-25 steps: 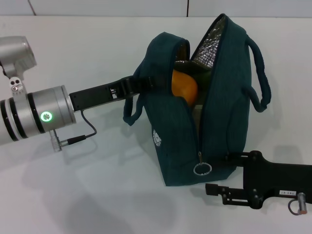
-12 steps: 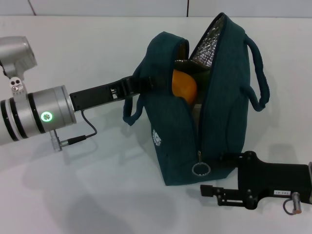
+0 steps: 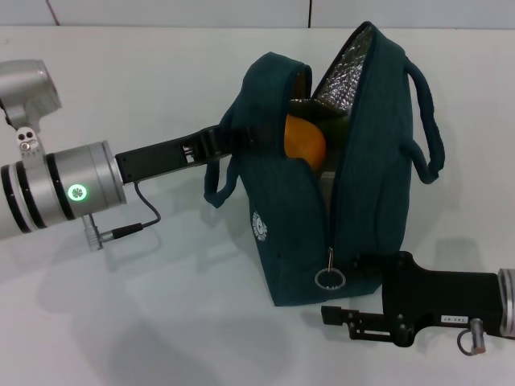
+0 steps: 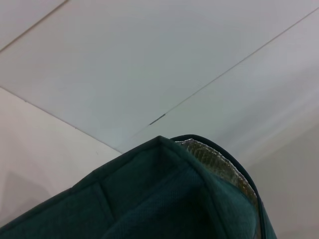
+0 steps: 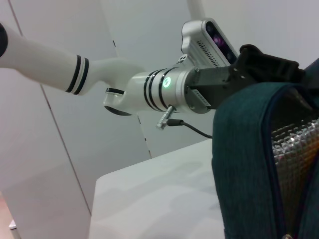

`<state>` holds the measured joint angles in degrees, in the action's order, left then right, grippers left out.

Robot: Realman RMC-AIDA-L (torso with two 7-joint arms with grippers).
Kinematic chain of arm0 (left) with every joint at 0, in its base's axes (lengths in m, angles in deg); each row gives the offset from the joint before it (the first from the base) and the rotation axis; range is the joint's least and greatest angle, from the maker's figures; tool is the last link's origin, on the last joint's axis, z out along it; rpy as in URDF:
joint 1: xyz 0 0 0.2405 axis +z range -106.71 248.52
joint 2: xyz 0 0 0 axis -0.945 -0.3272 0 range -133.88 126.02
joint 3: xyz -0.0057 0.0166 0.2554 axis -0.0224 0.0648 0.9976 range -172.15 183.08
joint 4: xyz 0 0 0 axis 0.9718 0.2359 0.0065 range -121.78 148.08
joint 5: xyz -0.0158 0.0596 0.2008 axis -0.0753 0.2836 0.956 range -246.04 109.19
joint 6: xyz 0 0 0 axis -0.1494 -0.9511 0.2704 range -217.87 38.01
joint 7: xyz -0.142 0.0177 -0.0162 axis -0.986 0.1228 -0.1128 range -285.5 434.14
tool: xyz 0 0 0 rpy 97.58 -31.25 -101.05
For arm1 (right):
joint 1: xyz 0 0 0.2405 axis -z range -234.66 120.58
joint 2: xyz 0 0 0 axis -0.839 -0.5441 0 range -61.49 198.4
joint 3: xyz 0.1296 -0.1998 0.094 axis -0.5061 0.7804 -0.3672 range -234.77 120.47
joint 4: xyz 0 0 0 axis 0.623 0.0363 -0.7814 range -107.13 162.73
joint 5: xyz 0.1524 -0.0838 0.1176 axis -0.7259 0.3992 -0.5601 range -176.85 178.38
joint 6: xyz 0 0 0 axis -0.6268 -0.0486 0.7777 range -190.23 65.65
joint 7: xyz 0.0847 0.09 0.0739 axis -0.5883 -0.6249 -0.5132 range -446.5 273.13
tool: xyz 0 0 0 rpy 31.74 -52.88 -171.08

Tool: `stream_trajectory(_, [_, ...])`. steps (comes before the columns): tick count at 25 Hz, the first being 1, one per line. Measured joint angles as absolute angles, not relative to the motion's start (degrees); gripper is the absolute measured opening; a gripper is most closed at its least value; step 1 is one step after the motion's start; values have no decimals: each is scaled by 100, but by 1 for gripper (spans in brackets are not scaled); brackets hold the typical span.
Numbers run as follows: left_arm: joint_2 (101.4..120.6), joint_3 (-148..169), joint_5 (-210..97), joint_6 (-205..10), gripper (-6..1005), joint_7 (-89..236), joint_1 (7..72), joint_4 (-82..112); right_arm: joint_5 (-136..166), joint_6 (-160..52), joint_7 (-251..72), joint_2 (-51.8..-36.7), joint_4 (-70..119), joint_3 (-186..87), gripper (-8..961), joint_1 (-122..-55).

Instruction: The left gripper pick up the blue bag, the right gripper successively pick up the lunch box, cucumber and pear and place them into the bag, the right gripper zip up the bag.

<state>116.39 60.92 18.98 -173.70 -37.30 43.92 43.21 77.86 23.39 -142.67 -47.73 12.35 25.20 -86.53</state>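
With the pear [image 3: 304, 143] packed in the blue bag [image 3: 366, 193] the left gripper [image 3: 241, 138] clamps, zipping remains; the right gripper [image 3: 342, 301], lower right, looks parted.

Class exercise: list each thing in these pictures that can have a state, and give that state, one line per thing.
blue bag: upright on the table, zip open, foil lining showing.
zipper pull: low on the bag's front, hanging free.
pear: inside the bag, partly visible through the opening.
left claw: shut on the bag's top edge.
right claw: low beside the bag's base near the zipper pull, holding nothing; its two fingers stand apart.
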Motion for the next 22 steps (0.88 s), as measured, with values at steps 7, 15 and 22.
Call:
stream_trajectory(7, [11639,6093,1890,-17367,47,-3730,4392,4321,7768,2145,-14274,-4773,1230,2525,490,-8668])
stream_trajectory(15, [11639,6092,1885,-17360,48,-3730,4392,4321,7697,2075,-14268,-4773,1222,2529,248,-8654])
stream_trajectory(22, [11625,6092,1816,-17361,49,-3724,4394,4264,7697,2075,-14267,-4773,1205,2512,40,-8633])
